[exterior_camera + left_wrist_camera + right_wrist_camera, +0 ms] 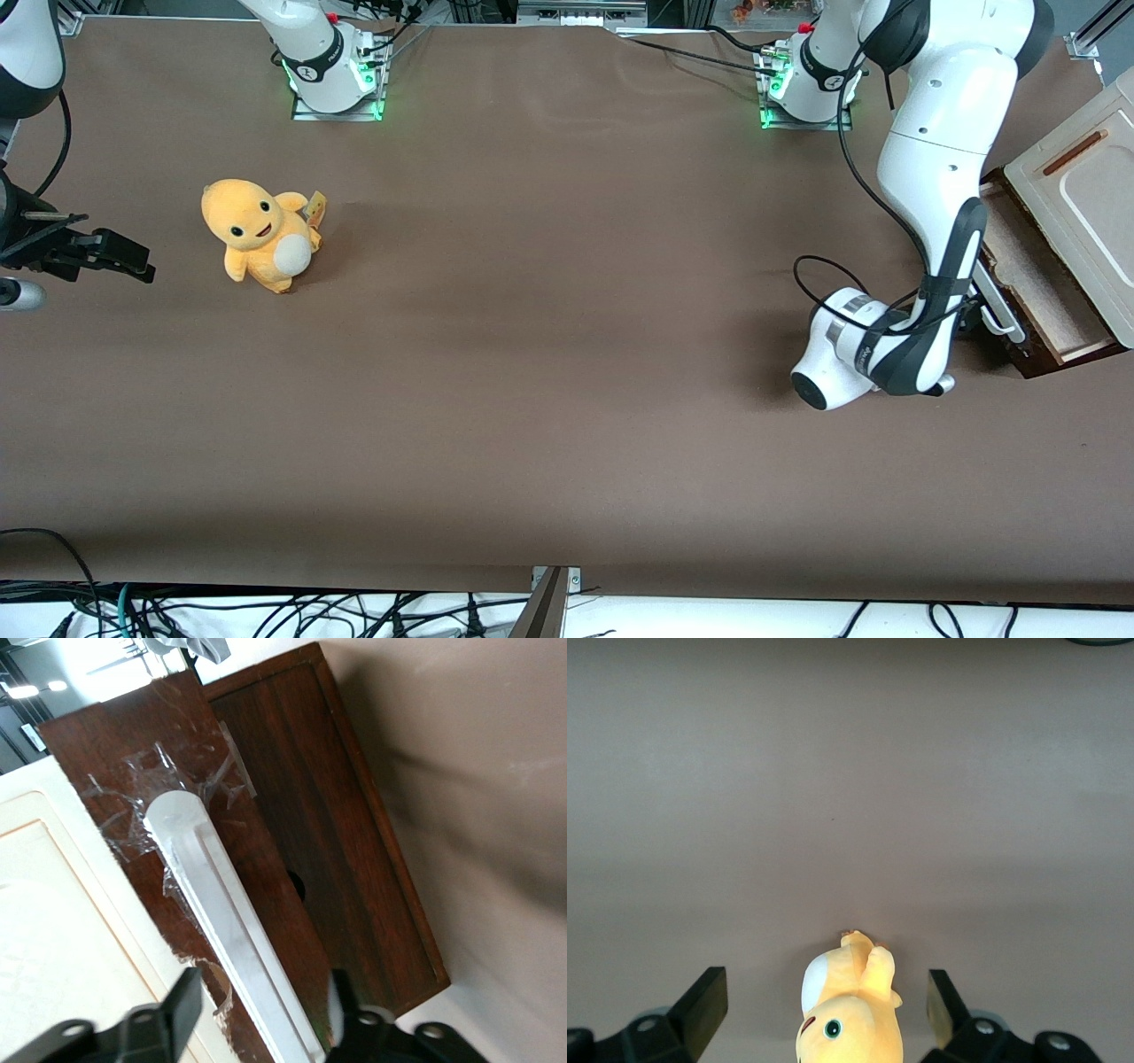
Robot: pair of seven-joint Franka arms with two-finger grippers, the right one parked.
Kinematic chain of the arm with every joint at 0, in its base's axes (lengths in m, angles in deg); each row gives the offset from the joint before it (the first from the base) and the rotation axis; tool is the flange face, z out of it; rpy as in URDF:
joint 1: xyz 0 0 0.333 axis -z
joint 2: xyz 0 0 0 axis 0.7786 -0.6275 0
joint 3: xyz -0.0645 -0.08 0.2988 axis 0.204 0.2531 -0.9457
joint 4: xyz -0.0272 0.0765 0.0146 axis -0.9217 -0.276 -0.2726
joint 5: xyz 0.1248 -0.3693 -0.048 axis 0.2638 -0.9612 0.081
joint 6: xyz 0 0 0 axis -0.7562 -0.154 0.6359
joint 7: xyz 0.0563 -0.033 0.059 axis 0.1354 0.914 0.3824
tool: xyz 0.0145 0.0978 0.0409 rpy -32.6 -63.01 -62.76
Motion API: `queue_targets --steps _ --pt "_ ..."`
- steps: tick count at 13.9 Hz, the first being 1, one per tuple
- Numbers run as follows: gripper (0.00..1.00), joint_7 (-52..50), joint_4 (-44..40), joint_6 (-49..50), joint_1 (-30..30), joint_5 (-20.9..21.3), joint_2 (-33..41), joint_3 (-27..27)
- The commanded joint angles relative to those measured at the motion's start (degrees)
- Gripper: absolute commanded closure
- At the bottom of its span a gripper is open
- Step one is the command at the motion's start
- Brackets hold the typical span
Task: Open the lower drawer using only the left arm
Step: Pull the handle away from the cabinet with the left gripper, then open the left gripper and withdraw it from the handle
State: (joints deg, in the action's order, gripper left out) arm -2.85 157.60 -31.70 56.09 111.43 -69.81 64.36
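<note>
The lower drawer (1044, 288) stands pulled partly out of the cabinet (1085, 190) at the working arm's end of the table, with its pale inner box showing. Its dark wood front (133, 762) carries a white bar handle (221, 904) and patches of clear tape. The left arm (939, 177) bends down in front of the drawer. My gripper (263, 981) straddles the handle near one end. It is open, and both black fingers (182, 1005) stand off the bar. In the front view the handle (1001, 310) shows just past the wrist.
A dark framed wood panel (354, 842) with a round hole lies beside the drawer front. The cabinet's cream top panel (53, 930) borders the front. A yellow plush toy (260, 232) sits toward the parked arm's end of the brown table (549, 354).
</note>
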Motion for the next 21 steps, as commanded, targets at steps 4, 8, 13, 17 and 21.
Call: queue_targets --steps 4,8,13,17,21 --pt "0.0 2.2 -13.7 1.0 0.0 -17.4 1.4 -0.2" --pt "0.0 2.2 -21.4 0.1 -1.1 -37.1 3.5 0.1" --pt "0.0 3.7 -21.0 -9.3 -5.9 -52.4 11.7 -0.1" --pt "0.0 17.8 -1.2 -24.5 -7.2 -56.4 27.2 -2.2" --pt "0.0 30.3 4.4 -27.3 -7.3 -59.5 35.1 -4.8"
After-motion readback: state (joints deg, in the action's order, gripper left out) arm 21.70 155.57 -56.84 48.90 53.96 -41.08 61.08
